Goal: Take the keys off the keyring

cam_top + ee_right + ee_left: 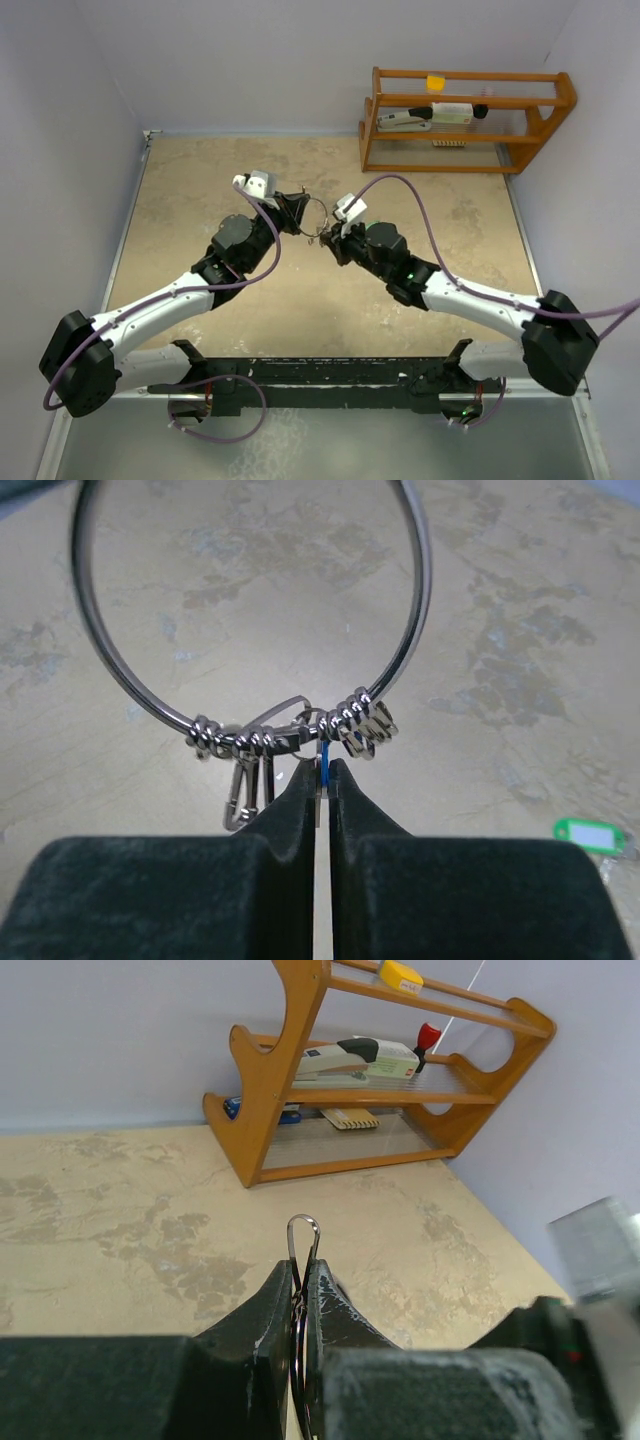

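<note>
The right gripper [322, 772] is clamped on the edge of a blue key [324, 758] hanging from the keyring [418, 620], whose wire the left gripper [300, 1278] pinches, holding it over the table [200, 190], with a wooden rack [465, 120] beyond.

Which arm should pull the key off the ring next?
Right. The right gripper pinches the blue key hanging from the keyring, while the left gripper only clamps the ring itself.

Mottled beige table [250, 310] carries a wooden rack [450, 168] and green tag [590, 837].
</note>
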Controlling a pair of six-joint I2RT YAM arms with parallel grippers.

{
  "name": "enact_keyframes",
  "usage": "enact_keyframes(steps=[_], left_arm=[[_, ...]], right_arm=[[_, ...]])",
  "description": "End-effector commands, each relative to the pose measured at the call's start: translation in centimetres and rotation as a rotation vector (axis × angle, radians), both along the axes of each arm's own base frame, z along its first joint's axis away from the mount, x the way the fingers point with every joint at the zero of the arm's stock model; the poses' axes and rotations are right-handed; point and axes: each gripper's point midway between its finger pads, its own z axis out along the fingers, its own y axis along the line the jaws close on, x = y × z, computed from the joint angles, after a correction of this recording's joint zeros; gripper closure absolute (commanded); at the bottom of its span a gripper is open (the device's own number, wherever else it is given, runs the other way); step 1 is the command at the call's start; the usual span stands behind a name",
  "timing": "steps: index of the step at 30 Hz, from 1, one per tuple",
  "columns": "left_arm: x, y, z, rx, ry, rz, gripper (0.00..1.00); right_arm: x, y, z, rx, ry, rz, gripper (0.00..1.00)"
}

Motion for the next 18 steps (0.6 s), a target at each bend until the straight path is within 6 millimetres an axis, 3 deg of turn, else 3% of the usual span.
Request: enact_keyframes(steps=[1,8,18], left_arm=[[0.0,1.0,3.3,-0.053,-0.072,0.030,1.00],[-0.1,1.1,2.9,-0.048,-0.069,0.031,1.00],[0.1,2.3,3.1,-0.020,-0.081,0.088,1.00]], right_arm=[[0.4,-2.9,4.3,-0.002,-0.078,-0.111,1.00],[0.2,-5.4,7.3,-0.009,-0.153,-0.179,1.00],[-0.4,-7.7,8.4,-0.041,-0.164,-0.236,1.00]])
